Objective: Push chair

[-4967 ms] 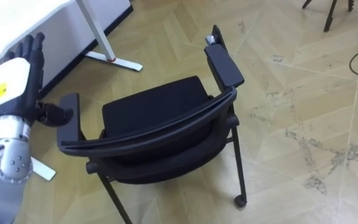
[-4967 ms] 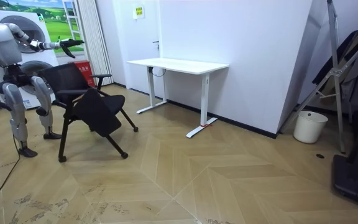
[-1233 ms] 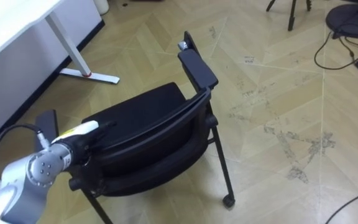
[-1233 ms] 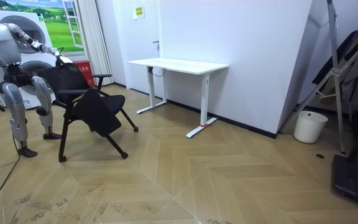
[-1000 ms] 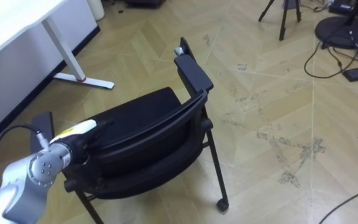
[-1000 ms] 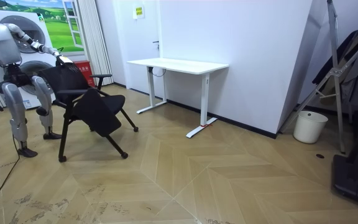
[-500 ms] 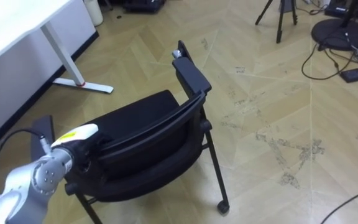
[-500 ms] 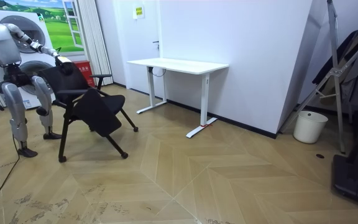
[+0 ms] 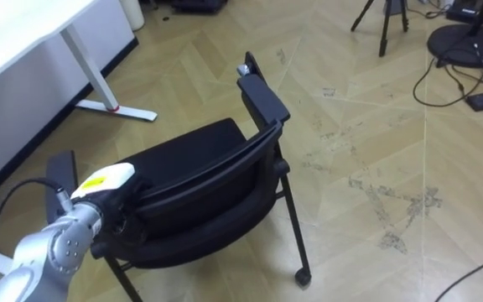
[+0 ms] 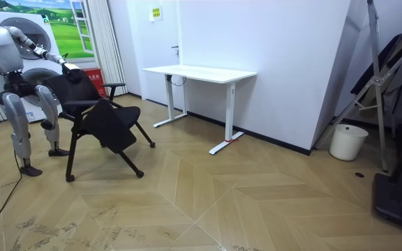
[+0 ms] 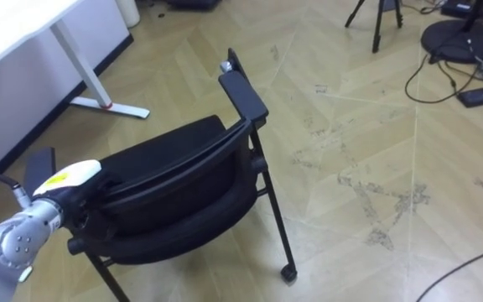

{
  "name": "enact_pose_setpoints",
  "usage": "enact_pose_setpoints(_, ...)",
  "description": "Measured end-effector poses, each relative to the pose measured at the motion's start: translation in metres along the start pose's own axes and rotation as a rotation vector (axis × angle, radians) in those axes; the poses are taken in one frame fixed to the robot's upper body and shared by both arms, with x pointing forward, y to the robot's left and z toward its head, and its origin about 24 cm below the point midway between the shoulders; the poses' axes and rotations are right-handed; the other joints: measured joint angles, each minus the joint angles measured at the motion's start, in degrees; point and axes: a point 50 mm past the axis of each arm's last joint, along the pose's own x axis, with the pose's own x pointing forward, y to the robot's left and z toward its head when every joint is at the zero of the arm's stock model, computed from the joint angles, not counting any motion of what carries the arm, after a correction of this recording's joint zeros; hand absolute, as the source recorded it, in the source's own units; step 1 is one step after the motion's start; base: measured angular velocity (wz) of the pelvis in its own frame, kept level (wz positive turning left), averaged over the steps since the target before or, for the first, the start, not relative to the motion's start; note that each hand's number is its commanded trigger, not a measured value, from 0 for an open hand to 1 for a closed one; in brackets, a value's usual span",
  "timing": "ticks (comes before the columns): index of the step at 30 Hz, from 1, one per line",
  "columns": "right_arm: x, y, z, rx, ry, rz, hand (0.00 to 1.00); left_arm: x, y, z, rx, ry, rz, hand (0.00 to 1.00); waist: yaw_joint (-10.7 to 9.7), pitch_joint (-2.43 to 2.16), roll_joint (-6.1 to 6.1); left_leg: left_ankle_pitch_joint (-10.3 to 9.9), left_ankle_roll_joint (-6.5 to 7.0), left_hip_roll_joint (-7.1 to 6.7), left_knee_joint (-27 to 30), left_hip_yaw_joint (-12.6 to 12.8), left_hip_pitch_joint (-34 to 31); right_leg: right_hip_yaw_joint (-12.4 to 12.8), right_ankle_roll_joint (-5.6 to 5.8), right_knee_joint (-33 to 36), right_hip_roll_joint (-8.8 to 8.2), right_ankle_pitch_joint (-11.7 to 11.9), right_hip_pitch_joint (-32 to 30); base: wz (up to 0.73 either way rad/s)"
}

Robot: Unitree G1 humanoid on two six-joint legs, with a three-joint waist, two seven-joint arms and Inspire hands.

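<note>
Herringbone wood flooring [image 9: 367, 126] runs under everything. At ten o'clock from the chair stands a white desk [image 9: 11, 38]. The left hand [image 9: 106, 179] lies on the eight o'clock end of the backrest's top rail [image 9: 216, 170]. Its fingers pass onto the dark rail, and I cannot tell whether they curl round it or lie flat.

The black chair [image 9: 195, 151] stands mid-floor with its seat toward the desk. Its back is toward the robot, which the room view shows standing just behind it. A castor [image 9: 302, 274] shows at five o'clock, so the chair should roll readily. The frame looks stiff and fairly light, though the backrest panel may flex. The rigid top rail seems the best hold, nearer its middle, since a push at one end would likely swing the chair round. A tripod [image 9: 382, 29] stands at one o'clock, well apart.
</note>
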Motion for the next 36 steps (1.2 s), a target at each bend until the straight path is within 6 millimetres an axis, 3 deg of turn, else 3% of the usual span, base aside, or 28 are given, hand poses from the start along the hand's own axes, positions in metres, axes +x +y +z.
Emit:
enact_pose_setpoints(5, 0.002, -0.019, 0.04, -0.215, -0.173, -0.1, 0.0, 0.0, 0.002, 0.002, 0.013, -0.003, 0.01, 1.0, 0.8, -0.21, -0.6, 0.0, 0.01, 0.0, 0.1, 0.2, -0.1, 0.3, 0.0, 0.9, -0.08, 0.0, -0.8, -0.03)
enact_pose_setpoints(10, -0.007, -0.044, 0.113, -0.36, -0.437, -0.279, 0.0, 0.001, 0.01, 0.006, 0.041, -0.013, 0.035, 1.0, 2.4, 0.02, -2.2, 0.2, 0.3, 0.0, 0.0, 0.4, -0.4, 0.7, -0.05, 1.3, -0.09, -0.2, -1.9, -0.03)
enact_pose_setpoints(11, -0.01, -0.046, 0.12, -0.379, -0.469, -0.299, 0.0, 0.001, 0.011, 0.007, 0.044, -0.017, 0.04, 1.0, 2.6, 0.03, -2.44, 0.2, 0.31, 0.0, 0.0, 0.3, -0.4, 0.6, -0.07, 1.5, -0.1, -0.2, -1.9, 0.0)
enact_pose_setpoints(13, -0.021, -0.044, 0.15, -0.428, -0.594, -0.352, 0.0, 0.0, 0.016, 0.009, 0.054, -0.029, 0.054, 1.0, 2.8, -0.15, -3.21, 0.2, 0.32, 0.02, 0.3, 0.2, -1.2, 0.5, -0.08, 1.9, -0.12, -0.3, -2.7, 0.02)
enact_pose_setpoints(16, -0.045, -0.041, 0.184, -0.489, -0.779, -0.414, 0.0, -0.001, 0.017, 0.012, 0.068, -0.038, 0.061, 1.0, 3.1, -0.06, -3.41, 0.2, 0.34, 0.01, 0.3, 0.3, -1.4, 0.5, -0.09, 1.7, -0.11, -0.2, -2.9, 0.0)
enact_pose_setpoints(19, -0.067, -0.038, 0.206, -0.523, -0.922, -0.46, 0.0, -0.001, 0.017, 0.013, 0.074, -0.05, 0.06, 1.0, 3.6, -0.04, -3.44, 0.2, 0.34, 0.03, 0.3, 0.2, -1.5, 0.3, -0.1, 1.8, -0.1, -0.2, -2.8, 0.02)
enact_pose_setpoints(23, -0.086, -0.031, 0.222, -0.602, -1.043, -0.51, 0.0, -0.001, 0.02, 0.016, 0.083, -0.071, 0.069, 1.0, 4.6, 0.08, -3.61, 0.2, 0.34, 0.03, 0.2, 0.2, -1.7, 0.3, -0.1, 1.9, -0.12, -0.2, -3.0, 0.0)
enact_pose_setpoints(27, -0.105, -0.025, 0.233, -0.66, -1.149, -0.564, 0.0, -0.001, 0.026, 0.022, 0.106, -0.103, 0.092, 1.0, 6.1, 0.48, -4.31, 0.2, 0.35, 0.03, -0.1, 0.3, -2.1, 0.4, -0.13, 1.9, -0.09, -0.2, -3.7, 0.0)
enact_pose_setpoints(30, -0.121, -0.018, 0.243, -0.701, -1.254, -0.592, 0.0, -0.001, 0.026, 0.02, 0.119, -0.115, 0.1, 1.0, 6.4, 0.47, -4.56, 0.2, 0.34, 0.03, -0.2, 0.3, -2.0, 0.2, -0.16, 1.9, -0.08, -0.2, -3.6, 0.0)
enact_pose_setpoints(33, -0.128, -0.016, 0.248, -0.705, -1.303, -0.602, 0.0, -0.002, 0.026, 0.02, 0.134, -0.127, 0.1, 1.0, 6.8, 0.55, -5.15, 0.2, 0.34, 0.03, -0.4, 0.3, -1.9, 0.2, -0.16, 1.8, -0.08, -0.2, -3.3, 0.0)
enact_pose_setpoints(36, -0.133, -0.008, 0.25, -0.82, -1.353, -0.622, 0.0, -0.003, 0.029, 0.02, 0.153, -0.141, 0.111, 1.0, 7.8, 0.77, -5.7, 0.2, 0.34, 0.03, -0.7, 0.6, -1.5, 0.6, -0.16, 1.8, -0.03, -0.2, -3.1, -0.05)
